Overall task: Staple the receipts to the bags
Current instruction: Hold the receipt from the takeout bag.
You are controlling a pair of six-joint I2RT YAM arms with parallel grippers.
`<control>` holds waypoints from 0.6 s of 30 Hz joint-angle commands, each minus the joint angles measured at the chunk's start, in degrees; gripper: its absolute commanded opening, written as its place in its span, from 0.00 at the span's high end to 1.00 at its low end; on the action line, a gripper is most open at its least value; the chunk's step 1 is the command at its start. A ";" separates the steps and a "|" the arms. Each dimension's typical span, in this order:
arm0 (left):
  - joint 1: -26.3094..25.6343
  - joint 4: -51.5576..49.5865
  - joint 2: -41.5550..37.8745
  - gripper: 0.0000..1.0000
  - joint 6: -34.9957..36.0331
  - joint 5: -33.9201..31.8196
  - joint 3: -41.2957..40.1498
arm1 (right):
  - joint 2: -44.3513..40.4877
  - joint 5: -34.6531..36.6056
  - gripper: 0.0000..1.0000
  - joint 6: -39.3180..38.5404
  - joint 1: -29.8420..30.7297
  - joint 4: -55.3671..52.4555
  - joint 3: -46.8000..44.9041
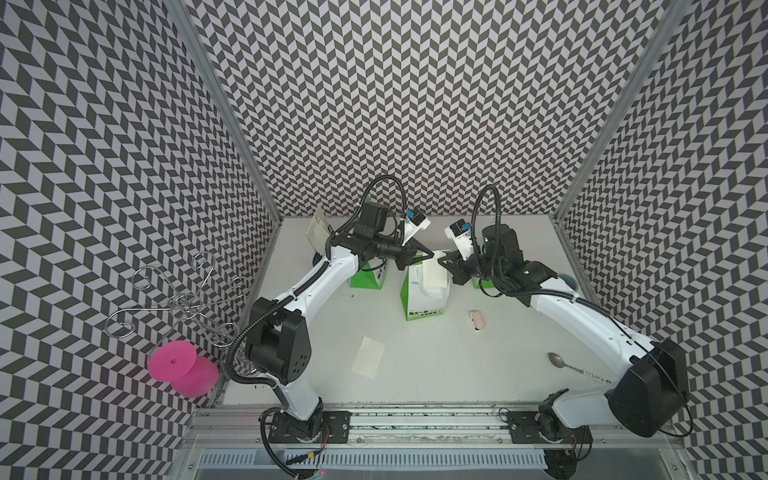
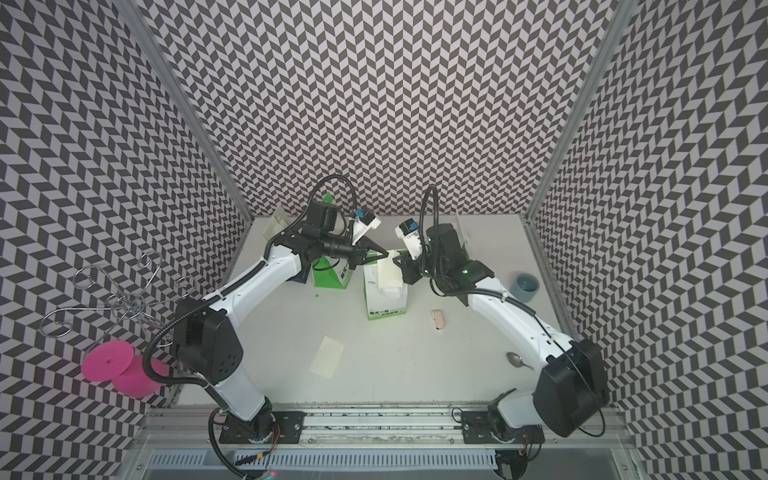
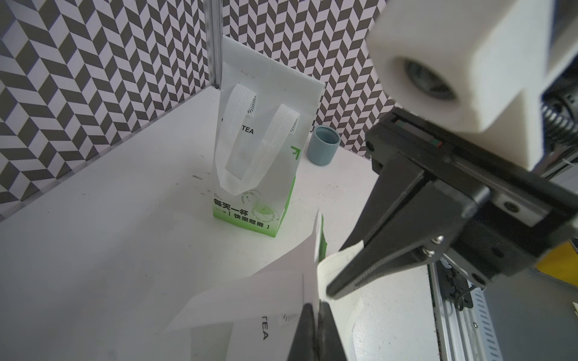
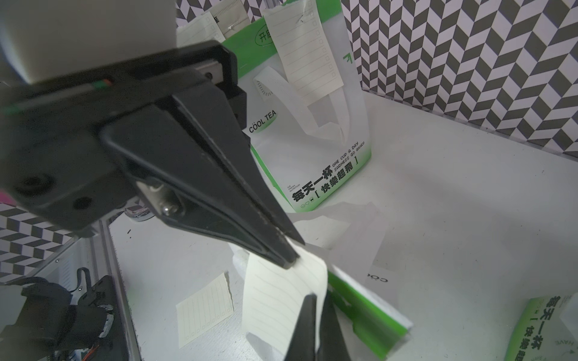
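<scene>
Here, both grippers pinch one receipt [image 1: 434, 272] at the rim of the middle bag [image 1: 422, 301].
A white tabletop [image 1: 436, 374] sits inside chevron-patterned walls [image 1: 415, 104]. The left gripper [image 1: 432, 254] and right gripper [image 1: 443, 262] are both clamped tight on that cream slip at the bag's top edge. A loose receipt [image 1: 368, 356] lies flat nearer the arm bases. The right wrist view shows a lined receipt [image 4: 306, 53] hanging on a second green bag [image 4: 312, 140]. The left wrist view shows a third green bag [image 3: 259, 175] with a grey-blue cup [image 3: 323, 145] behind it.
</scene>
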 commanded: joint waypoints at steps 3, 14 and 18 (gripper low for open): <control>-0.76 0.22 -0.73 1.00 1.16 -0.20 0.65 | -0.02 3.78 0.79 0.84 0.25 1.45 1.39; -1.63 12.13 -8.90 1.00 -14.90 -16.62 -9.46 | -15.67 19.03 0.23 15.67 0.22 6.27 -10.17; -3.42 18.14 -15.00 1.00 -21.54 -22.23 -17.19 | -19.63 19.74 0.22 18.81 0.21 0.83 -13.70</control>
